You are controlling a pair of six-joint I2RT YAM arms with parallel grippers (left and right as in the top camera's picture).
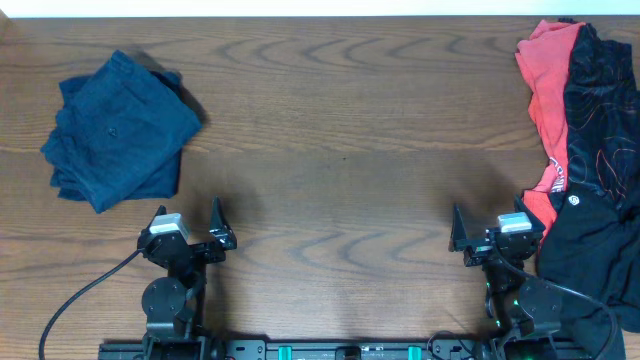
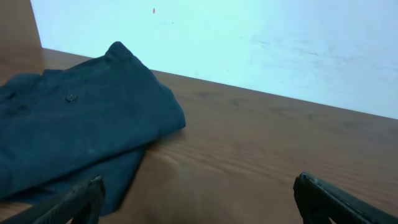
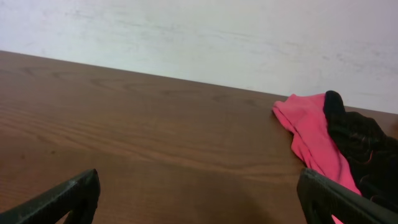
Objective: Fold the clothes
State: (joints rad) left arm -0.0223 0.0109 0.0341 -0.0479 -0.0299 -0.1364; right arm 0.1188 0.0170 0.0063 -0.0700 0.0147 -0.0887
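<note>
Folded dark blue trousers (image 1: 120, 130) lie at the left of the table; they also show in the left wrist view (image 2: 74, 130). A heap of unfolded clothes lies at the right edge: a red garment (image 1: 548, 95) and black garments (image 1: 600, 150). The red one (image 3: 314, 140) and a black one (image 3: 364, 146) show in the right wrist view. My left gripper (image 1: 190, 232) is open and empty at the front left, its fingers apart (image 2: 199, 202). My right gripper (image 1: 490, 232) is open and empty at the front right (image 3: 199, 199), just left of the black cloth.
The wooden table (image 1: 340, 150) spans the view. A pale wall (image 2: 249, 43) stands behind its far edge. A cable (image 1: 80, 300) runs from the left gripper to the front edge.
</note>
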